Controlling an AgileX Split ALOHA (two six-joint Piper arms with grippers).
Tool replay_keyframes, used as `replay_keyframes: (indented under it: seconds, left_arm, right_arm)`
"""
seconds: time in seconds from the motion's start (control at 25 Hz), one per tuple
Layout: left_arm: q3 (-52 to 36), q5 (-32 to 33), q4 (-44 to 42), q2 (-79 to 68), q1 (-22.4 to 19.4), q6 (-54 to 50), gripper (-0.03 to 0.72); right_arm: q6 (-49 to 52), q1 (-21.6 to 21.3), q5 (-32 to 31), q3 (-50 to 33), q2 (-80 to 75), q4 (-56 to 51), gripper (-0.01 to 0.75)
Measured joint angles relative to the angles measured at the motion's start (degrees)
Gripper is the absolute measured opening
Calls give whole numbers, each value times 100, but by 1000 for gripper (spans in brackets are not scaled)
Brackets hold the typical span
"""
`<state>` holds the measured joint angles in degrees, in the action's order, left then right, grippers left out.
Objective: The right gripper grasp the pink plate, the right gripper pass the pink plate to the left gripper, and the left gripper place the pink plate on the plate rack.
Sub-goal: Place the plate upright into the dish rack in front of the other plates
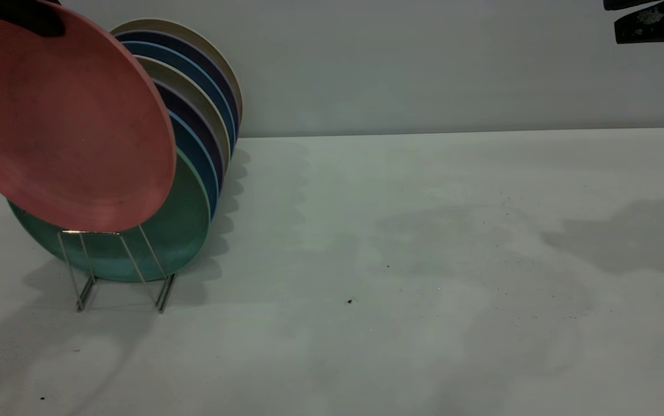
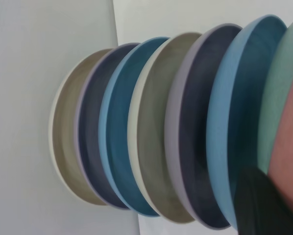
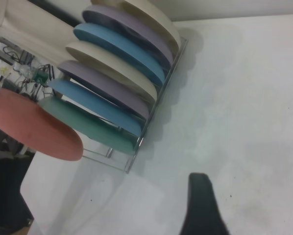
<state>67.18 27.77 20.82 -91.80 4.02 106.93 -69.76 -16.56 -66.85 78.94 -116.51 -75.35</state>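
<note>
The pink plate hangs tilted at the far left, its lower edge just above the front loop of the plate rack, in front of the green plate. My left gripper is shut on the pink plate's top rim. In the left wrist view one black finger lies against the pink plate. My right gripper is open and empty, high at the far right. Its wrist view shows one finger over the table, the pink plate and the rack.
The rack holds several upright plates behind the green one: blue, dark purple, cream and more behind. The white table stretches to the right of the rack. A wall stands close behind.
</note>
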Motion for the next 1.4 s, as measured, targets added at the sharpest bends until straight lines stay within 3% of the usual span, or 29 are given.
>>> replay_keyframes:
  seconds: [0.48, 0.92, 1.4]
  left_arm:
    - [-278, -133, 0, 0, 0, -123, 85]
    - [-278, -219, 1, 0, 0, -856, 358]
    - [-278, -184, -437, 31, -29, -1914, 378]
  right_arm:
    - [-4, 0, 0, 0, 0, 24, 535]
    - [-12, 0, -2, 0, 0, 28, 534]
    - [-12, 0, -2, 0, 0, 28, 534]
